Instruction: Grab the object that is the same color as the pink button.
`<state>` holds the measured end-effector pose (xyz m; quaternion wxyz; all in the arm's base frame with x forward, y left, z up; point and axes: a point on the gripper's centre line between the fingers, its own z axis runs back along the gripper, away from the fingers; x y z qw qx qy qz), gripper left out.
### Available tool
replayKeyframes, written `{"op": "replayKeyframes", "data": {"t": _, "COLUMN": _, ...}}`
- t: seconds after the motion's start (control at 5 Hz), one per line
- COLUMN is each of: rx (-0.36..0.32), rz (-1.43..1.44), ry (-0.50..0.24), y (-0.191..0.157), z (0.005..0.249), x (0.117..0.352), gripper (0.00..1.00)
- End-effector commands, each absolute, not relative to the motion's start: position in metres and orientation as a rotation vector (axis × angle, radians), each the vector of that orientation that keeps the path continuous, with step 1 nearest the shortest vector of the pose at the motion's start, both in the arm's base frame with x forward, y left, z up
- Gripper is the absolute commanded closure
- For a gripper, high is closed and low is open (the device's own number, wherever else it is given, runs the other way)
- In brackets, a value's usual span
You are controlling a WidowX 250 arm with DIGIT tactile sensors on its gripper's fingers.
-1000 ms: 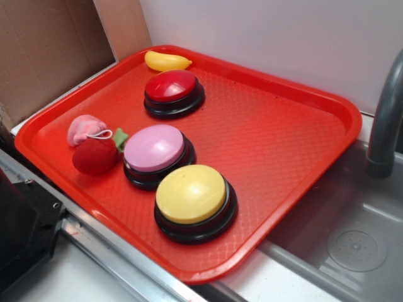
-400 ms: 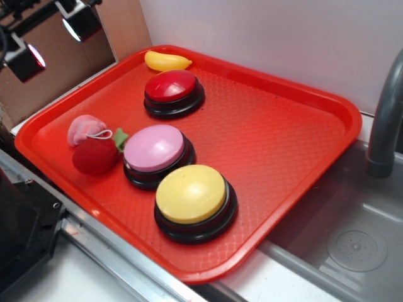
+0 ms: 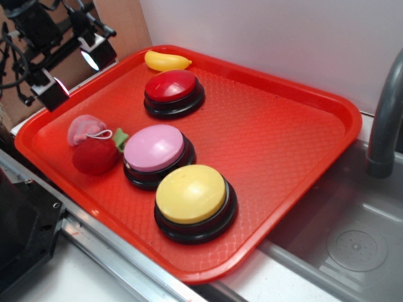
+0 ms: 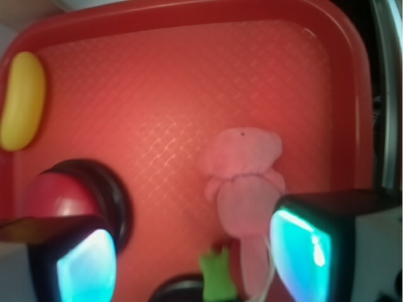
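Observation:
A small pink plush toy (image 3: 84, 128) (image 4: 244, 189) with a white string loop lies at the left end of the red tray (image 3: 264, 126), touching a red plush strawberry (image 3: 94, 155). The pink button (image 3: 154, 148) stands just right of them. My gripper (image 3: 72, 72) hangs open above the tray's back-left rim, up and left of the pink toy. In the wrist view the gripper (image 4: 192, 264) has its wide-apart fingers (image 4: 85, 267) low in the picture, and the toy lies by the right finger.
A red-topped button (image 3: 172, 88) and a yellow banana toy (image 3: 166, 60) sit at the tray's back. A yellow-topped button (image 3: 191, 194) stands at the front. A metal sink (image 3: 352, 245) with a grey faucet (image 3: 384, 119) lies right. Cardboard (image 3: 44, 38) rises behind left.
My gripper was out of view a second ago. It has come in from the top left and lowered toward the tray's back-left corner. The toys and buttons have not moved.

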<state>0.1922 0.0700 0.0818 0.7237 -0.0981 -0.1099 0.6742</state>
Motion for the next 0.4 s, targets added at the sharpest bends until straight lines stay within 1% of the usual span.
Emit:
{"op": "replayKeyframes", "data": {"t": 0.0, "rx": -0.109, "rz": 1.498, "ry": -0.199, "y": 0.079, "z": 0.047, "x": 0.182, "gripper": 0.00}}
{"op": "replayKeyframes", "data": {"t": 0.2, "rx": -0.021, "rz": 1.526, "ry": -0.204, "y": 0.083, "z": 0.032, "x": 0.180, "gripper": 0.00}}
